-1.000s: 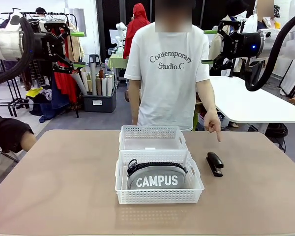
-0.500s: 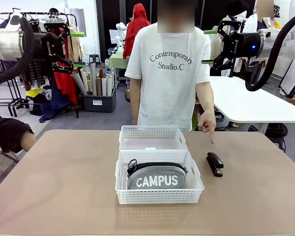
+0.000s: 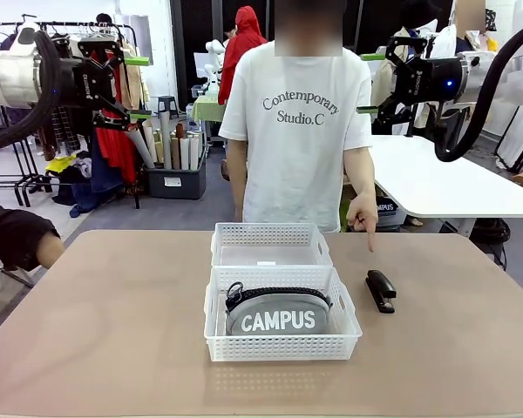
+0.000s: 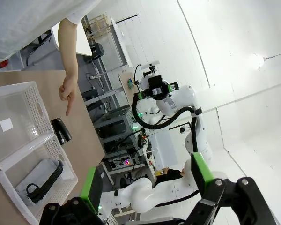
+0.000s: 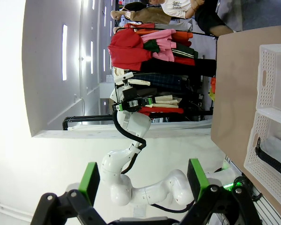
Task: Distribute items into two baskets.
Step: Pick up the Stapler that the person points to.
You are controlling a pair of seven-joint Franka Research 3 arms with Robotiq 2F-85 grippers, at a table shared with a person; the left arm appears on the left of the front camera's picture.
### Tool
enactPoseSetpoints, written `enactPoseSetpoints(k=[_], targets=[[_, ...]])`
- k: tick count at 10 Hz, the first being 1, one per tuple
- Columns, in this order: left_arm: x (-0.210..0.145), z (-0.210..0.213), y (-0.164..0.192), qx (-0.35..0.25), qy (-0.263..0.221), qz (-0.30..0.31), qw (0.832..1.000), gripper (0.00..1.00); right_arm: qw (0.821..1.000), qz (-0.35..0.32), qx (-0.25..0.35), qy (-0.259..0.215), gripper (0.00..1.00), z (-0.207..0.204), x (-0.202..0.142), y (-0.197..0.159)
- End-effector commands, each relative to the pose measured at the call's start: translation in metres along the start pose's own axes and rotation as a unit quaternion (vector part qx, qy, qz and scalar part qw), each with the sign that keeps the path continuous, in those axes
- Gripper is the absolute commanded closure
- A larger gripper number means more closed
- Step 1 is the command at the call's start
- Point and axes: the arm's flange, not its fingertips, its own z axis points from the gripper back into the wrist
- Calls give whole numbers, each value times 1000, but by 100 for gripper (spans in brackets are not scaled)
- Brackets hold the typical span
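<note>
Two white baskets stand end to end mid-table. The far basket (image 3: pixel 270 232) is bare. The near basket (image 3: pixel 283 347) holds the grey CAMPUS pouch (image 3: pixel 279 318). A black stapler (image 3: pixel 381 290) lies on the table right of the near basket, and a person's hand (image 3: pixel 363 213) points down at it. My left gripper (image 3: pixel 139 87) hangs open, high at the upper left. At the upper right my right gripper (image 3: pixel 369 84) is also open and high. The left wrist view shows its open gripper (image 4: pixel 147 180), the stapler (image 4: pixel 61 130) and the pouch (image 4: pixel 37 173).
The person stands at the far edge of the brown table (image 3: pixel 113 331), behind the baskets. A white table (image 3: pixel 444 183) stands at the back right, and clothes racks and a bin of rolls (image 3: pixel 174 165) at the back left. In the right wrist view the baskets (image 5: pixel 271 79) sit at the edge.
The person's pointing hand has shifted a little to the left. Both arms and all the items have stayed put.
</note>
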Motion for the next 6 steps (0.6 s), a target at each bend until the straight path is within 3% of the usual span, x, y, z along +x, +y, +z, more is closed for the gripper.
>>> enactPoseSetpoints(k=[1,4,6], targets=[[0,0,-1,0,0,1,1000,0,1000,1,0,-2,0,0,0,2],[0,0,-1,0,0,1,1000,0,1000,0,0,0,0,0,0,0],[0,0,-1,0,0,1,1000,0,995,-38,-86,39,0,-15,11,5]])
